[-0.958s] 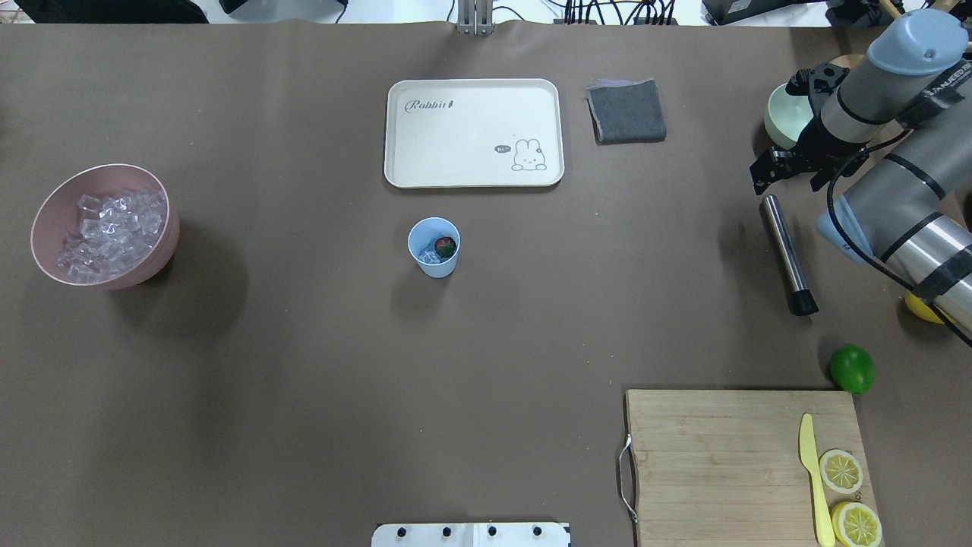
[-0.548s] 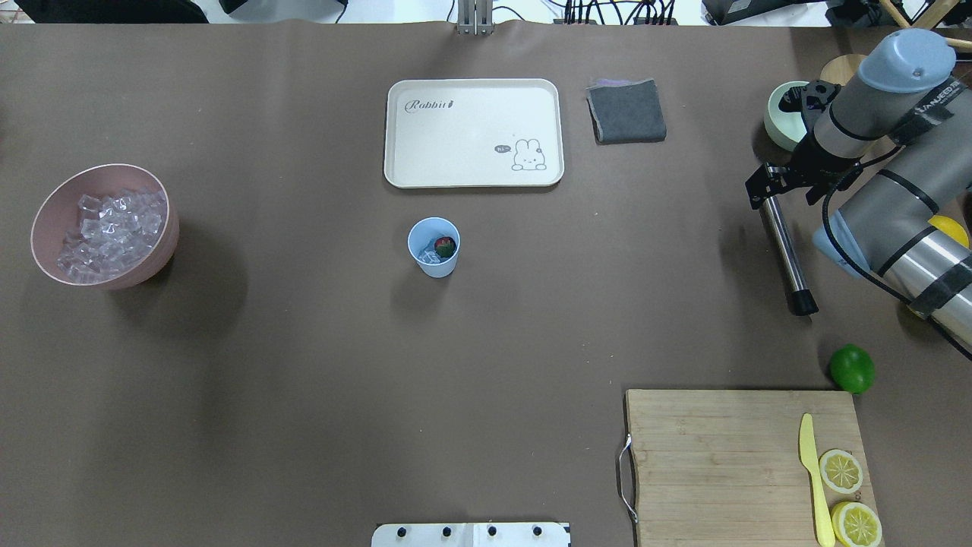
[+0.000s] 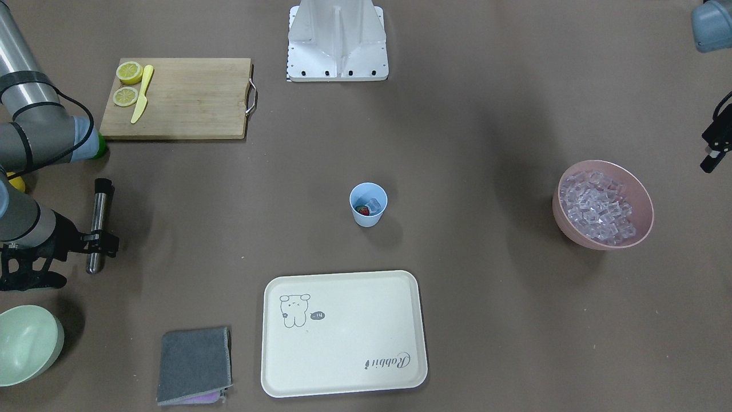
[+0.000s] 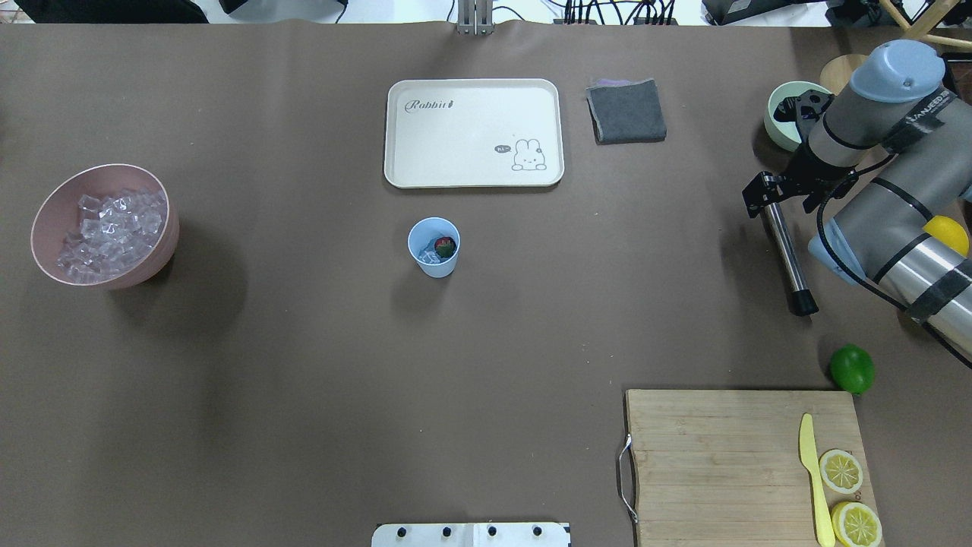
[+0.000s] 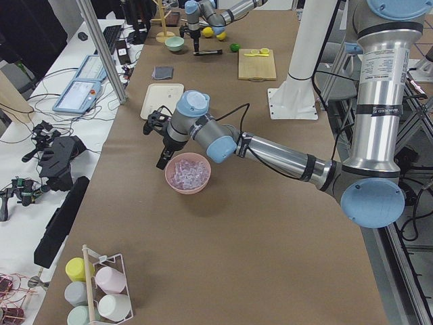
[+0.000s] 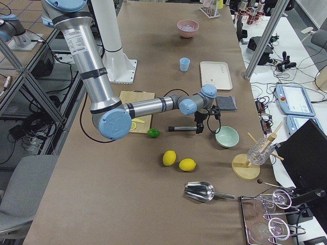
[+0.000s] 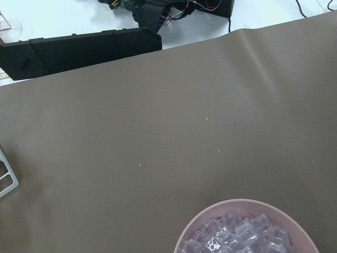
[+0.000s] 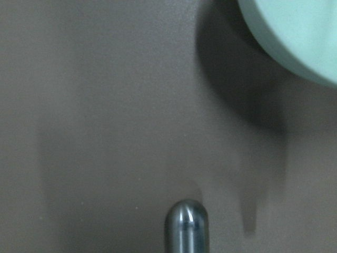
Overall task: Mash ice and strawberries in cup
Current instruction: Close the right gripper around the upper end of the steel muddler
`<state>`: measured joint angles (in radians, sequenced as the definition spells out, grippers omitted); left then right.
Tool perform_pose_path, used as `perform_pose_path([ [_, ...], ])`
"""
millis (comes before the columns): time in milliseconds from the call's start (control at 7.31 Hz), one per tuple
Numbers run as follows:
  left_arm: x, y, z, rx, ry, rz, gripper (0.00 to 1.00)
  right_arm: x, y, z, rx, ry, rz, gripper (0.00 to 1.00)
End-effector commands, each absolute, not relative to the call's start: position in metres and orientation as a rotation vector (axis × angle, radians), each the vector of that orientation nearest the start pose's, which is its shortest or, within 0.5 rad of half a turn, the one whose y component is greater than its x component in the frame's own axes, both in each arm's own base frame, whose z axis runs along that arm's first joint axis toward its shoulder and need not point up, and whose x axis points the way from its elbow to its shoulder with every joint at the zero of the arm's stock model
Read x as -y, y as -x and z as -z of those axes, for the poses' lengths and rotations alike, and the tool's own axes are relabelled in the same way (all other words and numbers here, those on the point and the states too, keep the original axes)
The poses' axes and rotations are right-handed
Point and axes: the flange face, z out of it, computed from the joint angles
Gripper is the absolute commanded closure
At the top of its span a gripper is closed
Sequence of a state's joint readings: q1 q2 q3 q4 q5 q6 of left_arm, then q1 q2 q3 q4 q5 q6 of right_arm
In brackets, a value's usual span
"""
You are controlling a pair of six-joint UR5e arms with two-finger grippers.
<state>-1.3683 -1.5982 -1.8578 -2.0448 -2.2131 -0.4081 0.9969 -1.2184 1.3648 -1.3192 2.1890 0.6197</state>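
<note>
Ice (image 4: 427,257) and the strawberry (image 4: 446,245) are waiting unmashed in the cup (image 4: 437,270) on the middle of the bench (image 4: 304,342), while the right gripper (image 4: 767,197), jaws apart, is arriving over the far end of the steel muddler (image 4: 787,258), so probably grasping is coming next.

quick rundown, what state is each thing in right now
cup, upright, holding ice and a strawberry that looks whole
pink bowl, upright, heaped with ice
muddler, lying flat
right claw, open, astride the muddler's steel end
left claw, hanging beside the pink bowl, open
lime, whole
lemon halves, cut, on the board
cloth, folded
</note>
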Motion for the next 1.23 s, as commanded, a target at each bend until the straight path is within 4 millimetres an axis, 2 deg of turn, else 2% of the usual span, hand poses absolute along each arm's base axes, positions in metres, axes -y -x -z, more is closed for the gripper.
perform_pose_path([
  [0,0.517,-0.031,-0.452,-0.802,-0.545,-0.074,0.02,0.592,0.296,-0.543,0.718,0.031,0.080,0.01],
  [137,0.517,-0.031,-0.452,-0.797,-0.551,-0.091,0.02,0.592,0.296,-0.544,0.716,0.033,0.079,0.09],
  [274,0.516,-0.031,-0.451,-0.798,-0.553,-0.093,0.02,0.591,0.297,-0.548,0.714,0.039,0.082,0.40],
  [411,0.516,-0.031,-0.451,-0.798,-0.551,-0.093,0.02,0.590,0.297,-0.551,0.719,0.032,0.086,0.61],
  [548,0.516,-0.031,-0.451,-0.798,-0.553,-0.093,0.02,0.589,0.298,-0.550,0.722,0.030,0.091,0.87],
  [684,0.517,-0.031,-0.452,-0.797,-0.550,-0.092,0.02,0.590,0.299,-0.549,0.722,0.027,0.094,1.00],
  [821,0.516,-0.031,-0.453,-0.799,-0.549,-0.093,0.02,0.594,0.301,-0.538,0.733,0.010,0.105,1.00],
  [958,0.516,-0.031,-0.451,-0.799,-0.552,-0.094,0.02,0.605,0.294,-0.518,0.754,-0.008,0.093,1.00],
  [1095,0.516,-0.031,-0.452,-0.800,-0.549,-0.093,0.02,0.618,0.278,-0.508,0.761,-0.030,0.069,1.00],
])
